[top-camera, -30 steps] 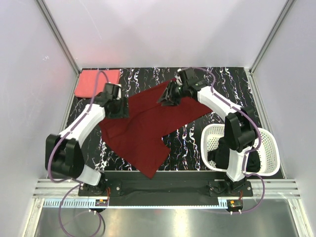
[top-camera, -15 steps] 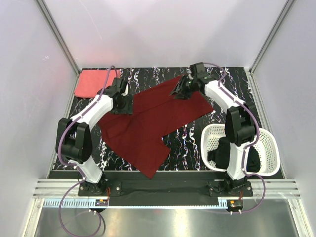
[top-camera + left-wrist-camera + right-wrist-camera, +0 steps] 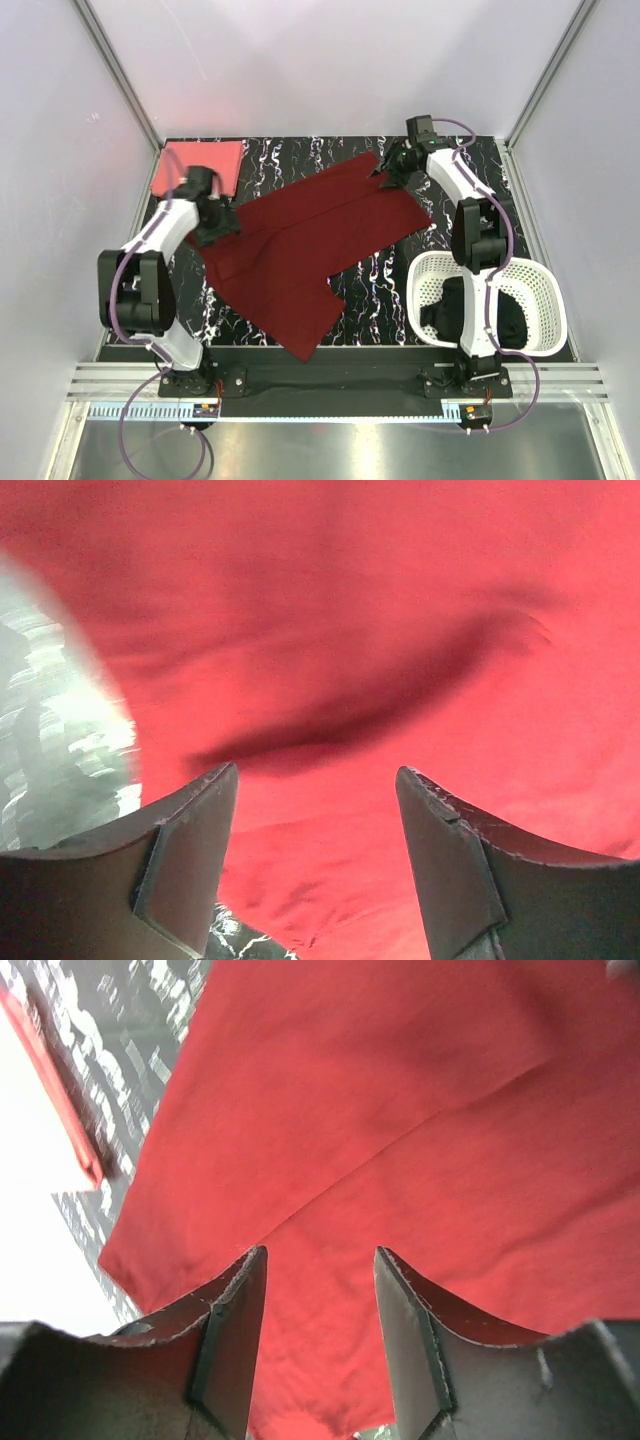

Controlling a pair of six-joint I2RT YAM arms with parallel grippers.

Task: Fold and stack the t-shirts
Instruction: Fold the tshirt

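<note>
The dark maroon t-shirt lies spread flat and slanted across the black marbled table. It also fills the left wrist view and the right wrist view. My left gripper is open at the shirt's left edge, just above the cloth. My right gripper is open over the shirt's far right corner. The coral pink t-shirt lies folded at the far left corner. The black t-shirt sits in the white basket.
The white lattice basket stands at the near right, beside the right arm's base. White walls with metal posts close in the table on three sides. Bare marbled tabletop shows between the shirt and the basket.
Both grippers have let go of the maroon shirt and moved outward: the left one to the shirt's left edge, the right one to its far right corner. The shirt lies as it did before.
</note>
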